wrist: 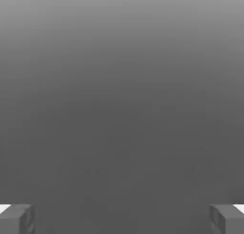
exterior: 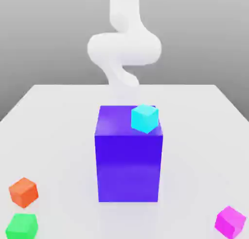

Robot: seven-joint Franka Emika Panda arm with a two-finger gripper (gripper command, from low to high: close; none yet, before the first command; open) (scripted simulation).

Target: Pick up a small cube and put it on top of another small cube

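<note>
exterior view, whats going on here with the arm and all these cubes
Nothing is being handled yet. The white arm hangs behind the big blue-violet block, which has a cyan cube on top. The gripper is open and empty. The magenta cube, orange cube and green cube sit untouched on the table.

table (exterior: 58, 116): smooth, faintly glossy | big block (exterior: 128, 165): seemingly glossy (plastic-like)

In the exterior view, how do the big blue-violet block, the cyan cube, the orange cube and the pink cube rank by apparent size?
1. Blue-violet block, clearly the largest.
2-4. Cyan cube, orange cube and pink cube look about equal; they sit at different distances from the camera, so ranking them is unsure.
</note>
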